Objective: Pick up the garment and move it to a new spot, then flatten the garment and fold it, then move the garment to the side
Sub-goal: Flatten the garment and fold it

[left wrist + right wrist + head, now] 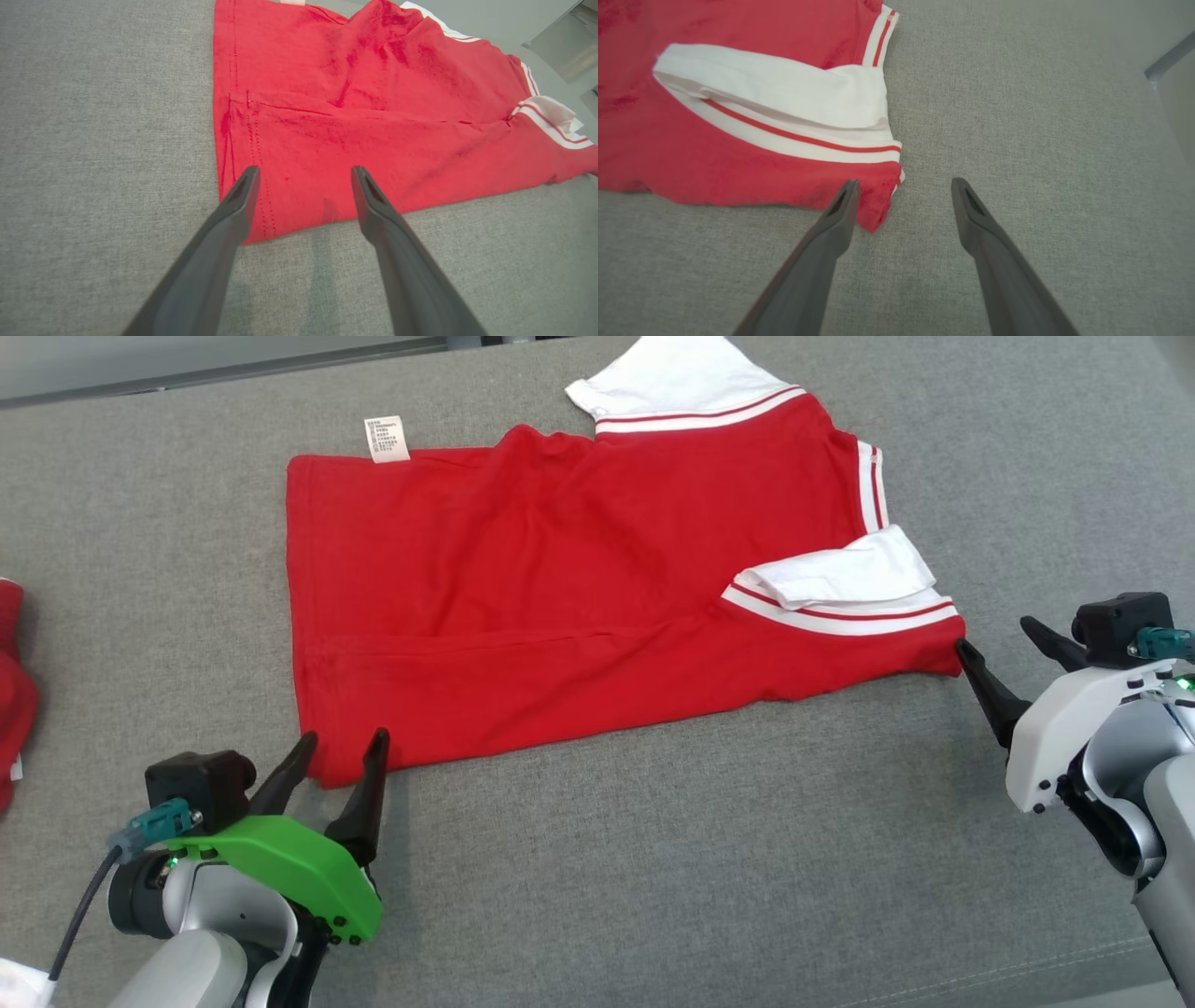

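At the far left edge of the head view lies a piece of another red cloth (14,700), cut off by the frame and well apart from the rest. Next to the right, low in that view, is the left gripper (343,739) with its green cover. Its two dark fingers stand apart and clamp nothing. In the left wrist view their tips are over the near left corner of the garment (560,588), one by the hemmed side edge and the other further in over the red cloth. Whether the tips touch the cloth, one cannot tell.

The garment is a red shirt. It lies spread on the grey fabric surface (653,859), in the middle of the head view, with a long crease near its front edge. A small white label (386,439) sticks out at its far left corner. One white sleeve (681,378) with a red stripe lies at the far side, and a second white sleeve (840,579) lies folded on the right part.

At the right is the right gripper (994,635) with a white cover. Its fingers are also apart and hold nothing. One tip is at the near right corner of the garment, and the other is over the bare grey surface.
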### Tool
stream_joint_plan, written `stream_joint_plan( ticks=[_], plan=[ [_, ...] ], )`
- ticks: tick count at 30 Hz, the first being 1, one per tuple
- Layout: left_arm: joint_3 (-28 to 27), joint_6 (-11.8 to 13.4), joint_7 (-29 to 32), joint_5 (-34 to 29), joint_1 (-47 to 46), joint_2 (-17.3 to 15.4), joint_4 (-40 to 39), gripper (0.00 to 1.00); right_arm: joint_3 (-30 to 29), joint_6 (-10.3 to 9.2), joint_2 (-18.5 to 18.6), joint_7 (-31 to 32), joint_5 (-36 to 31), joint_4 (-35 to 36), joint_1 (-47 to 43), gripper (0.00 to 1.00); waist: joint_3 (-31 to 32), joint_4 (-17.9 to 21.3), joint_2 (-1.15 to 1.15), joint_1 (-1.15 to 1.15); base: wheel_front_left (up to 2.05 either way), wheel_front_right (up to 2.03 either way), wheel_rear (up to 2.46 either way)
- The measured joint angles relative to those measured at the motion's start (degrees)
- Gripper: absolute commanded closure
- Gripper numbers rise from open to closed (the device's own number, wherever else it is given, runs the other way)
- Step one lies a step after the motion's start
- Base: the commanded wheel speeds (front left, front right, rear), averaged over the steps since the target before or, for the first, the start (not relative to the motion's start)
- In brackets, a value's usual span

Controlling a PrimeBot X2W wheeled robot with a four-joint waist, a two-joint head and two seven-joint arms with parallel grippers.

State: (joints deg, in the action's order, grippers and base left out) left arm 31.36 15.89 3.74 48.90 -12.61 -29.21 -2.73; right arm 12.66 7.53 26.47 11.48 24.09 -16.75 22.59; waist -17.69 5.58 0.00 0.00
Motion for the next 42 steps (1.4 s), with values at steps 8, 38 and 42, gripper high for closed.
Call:
stream_joint_plan(
  ticks=[8, 38, 42],
  plan=[
    [1.3, 0.4, 5.9, -1.5, -3.6, -2.9, -0.2, 0.00, -2.6, 0.00, -3.1, 7.3, -1.0, 2.5, -1.1, 0.00, -3.4, -0.6, 0.00, 0.00, 0.00, 0.00, 0.00],
    [2.9, 1.3, 9.4, 2.7, 7.3, -7.8, -12.1, 1.00, -11.0, 0.02, 2.1, 23.2, 14.9, 14.3, -14.4, 1.00, -1.4, -1.6, 0.00, 0.00, 0.00, 0.00, 0.00],
    [4.2, 1.4, 8.5, 4.0, 10.3, -6.6, -11.4, 1.00, -11.6, 0.01, 1.4, 23.7, 14.2, 14.8, -17.9, 1.00, -2.3, -1.6, 0.00, 0.00, 0.00, 0.00, 0.00]
  ],
)
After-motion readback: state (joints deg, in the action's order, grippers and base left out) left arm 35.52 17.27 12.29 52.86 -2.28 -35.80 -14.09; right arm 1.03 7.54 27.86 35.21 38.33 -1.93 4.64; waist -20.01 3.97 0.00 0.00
